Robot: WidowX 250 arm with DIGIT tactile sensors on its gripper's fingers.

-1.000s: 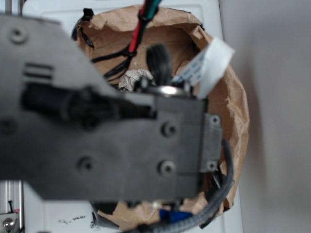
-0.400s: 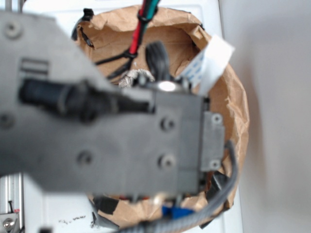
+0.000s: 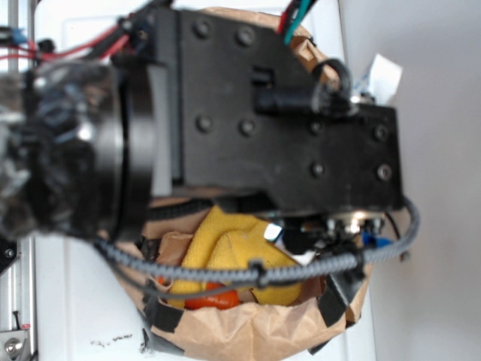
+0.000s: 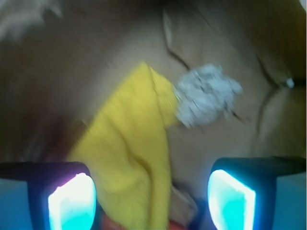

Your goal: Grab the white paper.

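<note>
Wrist view, closest in: my gripper (image 4: 151,199) has its two fingers (image 4: 72,201) set wide apart with nothing between them and nothing touching them, glowing cyan at the bottom corners. Just ahead of the left finger lies the yellow cloth (image 4: 127,158), bunched and running diagonally away from me, with a sliver of something orange under its near end. Farther ahead and slightly right of the gap's centre sits the white paper (image 4: 207,99), a wrinkled greyish ball touching the cloth's far tip, lying on the floor of the brown paper bag (image 4: 96,57). Frame is motion-blurred so edges are soft. Exterior view is mostly blocked by the arm (image 3: 248,113); I can see the cloth (image 3: 225,252) and the orange thing (image 3: 210,299) below it, inside the bag (image 3: 255,331) with black tape on its rim, but the paper ball is hidden there. Risks, my judgement: the cloth is nearer than the ball and right next to it, so if I drop straight down from here I'd likely pinch yellow fabric instead, or drag cloth along with the paper. The ball is off to the right, so I need to go forward and right first. Bag walls are close and a finger could snag them.
</note>
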